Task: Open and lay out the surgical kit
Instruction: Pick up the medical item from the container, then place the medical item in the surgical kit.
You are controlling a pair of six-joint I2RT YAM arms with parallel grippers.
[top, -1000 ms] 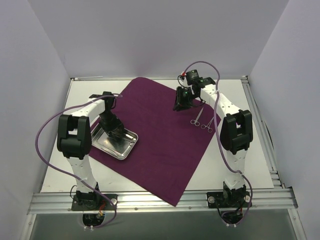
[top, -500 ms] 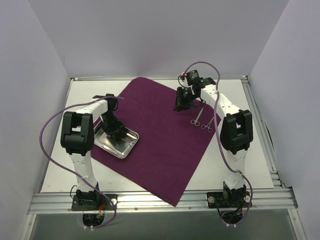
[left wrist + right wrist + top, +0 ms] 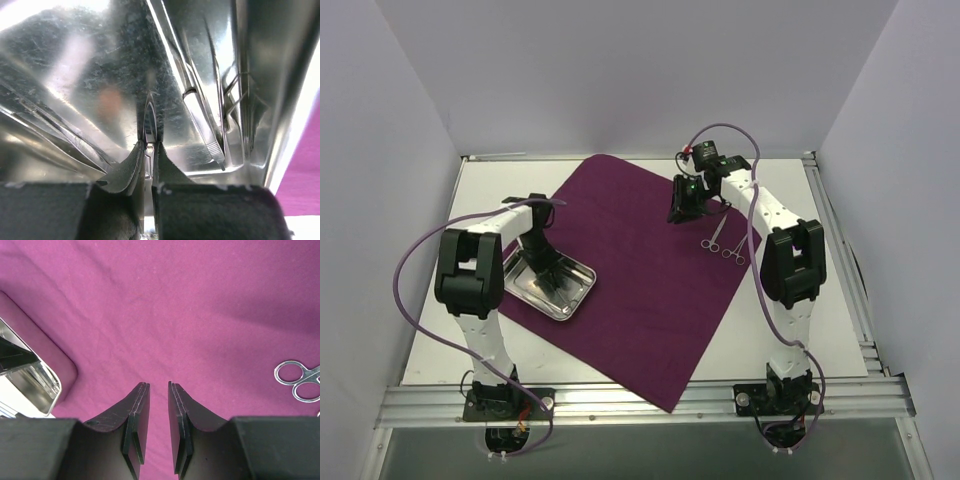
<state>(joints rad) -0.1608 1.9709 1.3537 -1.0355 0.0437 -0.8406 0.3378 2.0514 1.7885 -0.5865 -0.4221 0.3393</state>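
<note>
Top external view puts the steel tray on the left, resting on the near-left part of the purple cloth, which lies spread flat over the white worktop. The left end effector reaches down into the tray. Seen from the left wrist, it is pinched almost shut on a thin steel instrument, with another slim tool just beside it on the tray floor. These pieces look light, stiff and slick, polished metal on polished metal, so a grip across the flat shank should hold better than one at the tip, where the piece could pivot or slide out. The cloth is soft and limp and would bunch if dragged. Further right, the right end effector hovers over the far part of the cloth, its fingers a narrow gap apart and holding nothing. Right of it, two ring-handled instruments lie on the cloth near its right edge.
</note>
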